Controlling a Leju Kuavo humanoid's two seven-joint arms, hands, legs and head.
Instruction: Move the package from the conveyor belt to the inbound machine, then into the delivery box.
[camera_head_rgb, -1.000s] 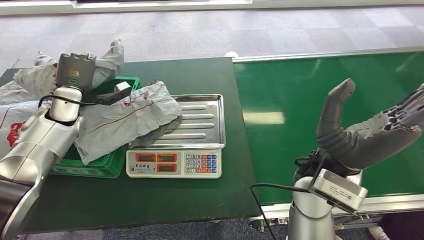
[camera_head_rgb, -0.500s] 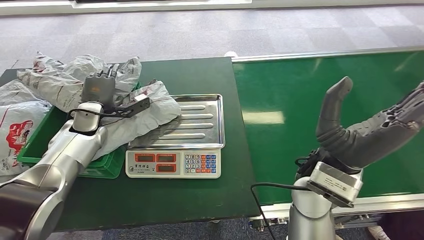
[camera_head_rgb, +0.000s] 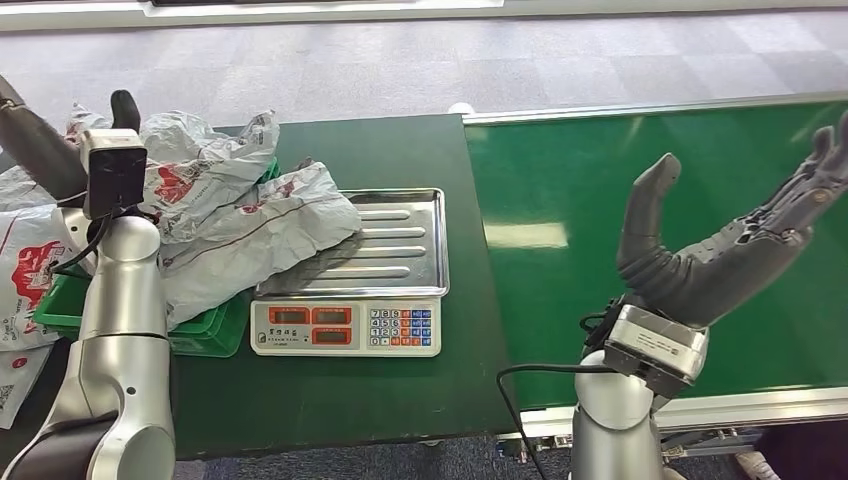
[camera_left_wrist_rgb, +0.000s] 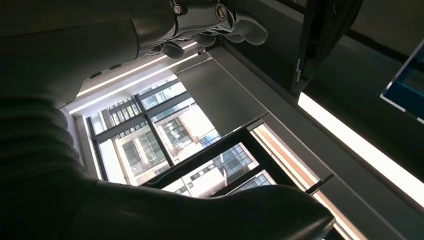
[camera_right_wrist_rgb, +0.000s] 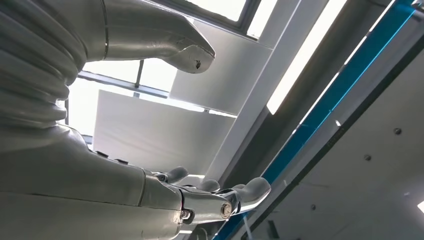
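A grey plastic package (camera_head_rgb: 262, 232) lies crumpled across the green delivery box (camera_head_rgb: 205, 328) and the left edge of the scale's steel tray (camera_head_rgb: 405, 245). A second crumpled grey bag (camera_head_rgb: 195, 168) with red print sits just behind it over the box. My left hand (camera_head_rgb: 35, 132) is raised at the far left, above and apart from the bags, holding nothing; the left wrist view shows its fingers (camera_left_wrist_rgb: 210, 20) and thumb spread against a ceiling. My right hand (camera_head_rgb: 725, 258) hovers palm-up over the green conveyor belt (camera_head_rgb: 600, 180), fingers apart and empty, its thumb (camera_right_wrist_rgb: 150, 35) standing clear.
The scale's keypad and red displays (camera_head_rgb: 345, 327) face me at the front of the dark green table (camera_head_rgb: 330, 400). More white and grey bags (camera_head_rgb: 28, 262) pile up at the table's left end. A metal rail (camera_head_rgb: 650, 108) borders the belt's far side.
My left hand has let go of the grey package and swung up and to the left, away from it. The package stays across box and tray. My right hand has tipped slightly upward.
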